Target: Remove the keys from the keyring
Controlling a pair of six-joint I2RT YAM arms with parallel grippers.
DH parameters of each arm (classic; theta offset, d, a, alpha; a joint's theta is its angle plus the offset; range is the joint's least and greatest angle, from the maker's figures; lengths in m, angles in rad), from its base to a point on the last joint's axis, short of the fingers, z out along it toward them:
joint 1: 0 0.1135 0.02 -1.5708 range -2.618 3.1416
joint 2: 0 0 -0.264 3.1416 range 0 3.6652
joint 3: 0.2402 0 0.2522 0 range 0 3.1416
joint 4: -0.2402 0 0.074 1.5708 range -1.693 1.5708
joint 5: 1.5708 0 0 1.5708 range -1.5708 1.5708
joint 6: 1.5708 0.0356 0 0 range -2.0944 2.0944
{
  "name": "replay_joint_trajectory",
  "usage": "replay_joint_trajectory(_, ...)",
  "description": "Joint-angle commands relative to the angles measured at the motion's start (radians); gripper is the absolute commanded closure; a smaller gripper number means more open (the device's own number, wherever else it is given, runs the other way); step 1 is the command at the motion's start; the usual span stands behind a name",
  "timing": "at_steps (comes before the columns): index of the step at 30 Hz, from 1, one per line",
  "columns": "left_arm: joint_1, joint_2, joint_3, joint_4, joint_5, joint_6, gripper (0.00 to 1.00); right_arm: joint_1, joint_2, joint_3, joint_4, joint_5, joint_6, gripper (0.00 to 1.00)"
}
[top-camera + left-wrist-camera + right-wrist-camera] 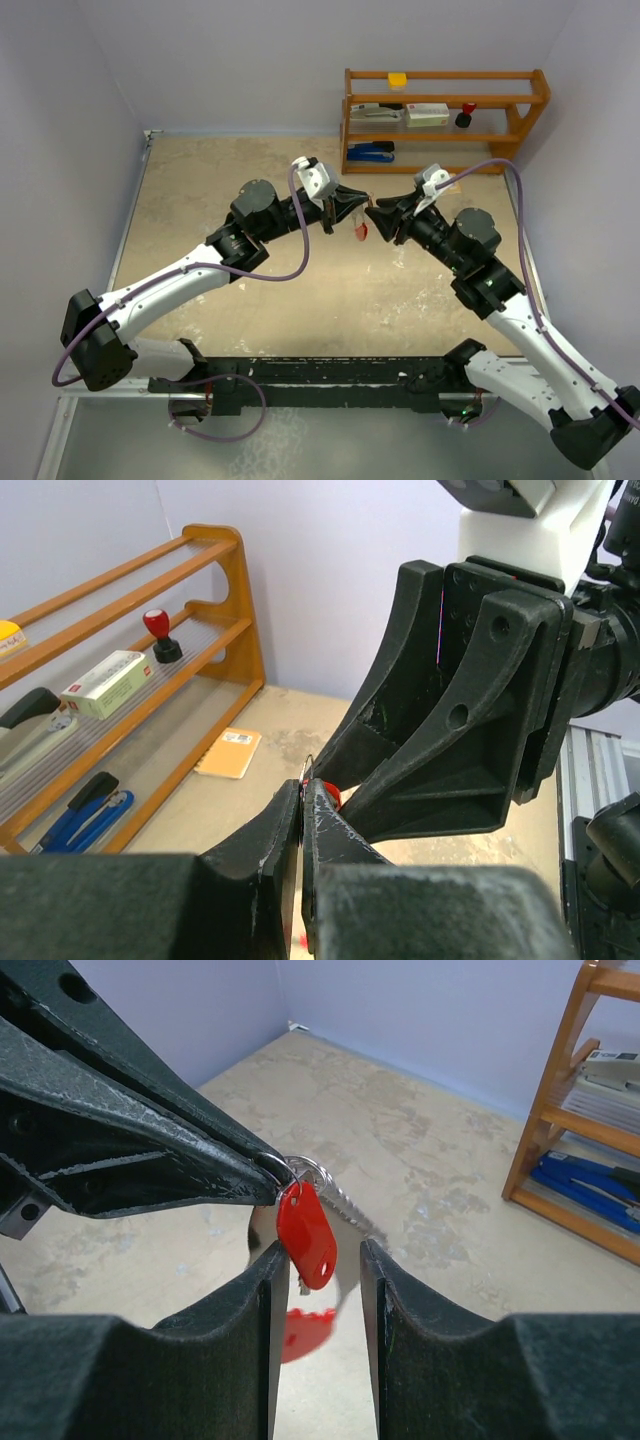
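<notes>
My left end effector (303, 798) clamps the keyring (312, 1167), centre frame; my right end effector (320, 1252), half-open, straddles the red-headed key (308, 1232). Next: close, pull.

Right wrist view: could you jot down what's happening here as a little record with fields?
Holder: left gripper, shut on the metal ring
Hanging from ring: red tag, silvery toothed key
Other arm: right gripper, open, one finger either side of the tag
Below: table, bunch hangs clear of it
Background: wooden shelf
</notes>
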Motion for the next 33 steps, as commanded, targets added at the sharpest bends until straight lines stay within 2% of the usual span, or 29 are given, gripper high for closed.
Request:
replay_joint_trajectory(1, 0.005, -0.022, 0.007, 0.095, 0.011, -0.029, 1.0, -0.001, -0.006, 0.047, 0.079, 0.002, -0.021, 0.63)
replay_joint_trajectory(14, 0.005, -0.009, 0.005, 0.105, 0.009, -0.037, 1.0, -0.001, 0.029, 0.082, 0.088, 0.011, -0.028, 0.68)
replay_joint_trajectory(29, 0.004, 0.007, 0.012, 0.111, 0.016, -0.044, 1.0, -0.002, 0.026, 0.114, 0.059, 0.026, -0.049, 0.7)
replay_joint_trajectory(31, 0.003, 0.006, 0.013, 0.111, 0.02, -0.045, 1.0, -0.001, 0.03, 0.113, 0.06, 0.025, -0.051, 0.77)
replay_joint_trajectory(33, 0.003, 0.007, 0.015, 0.112, 0.02, -0.046, 1.0, -0.001, 0.034, 0.114, 0.059, 0.021, -0.055, 0.88)
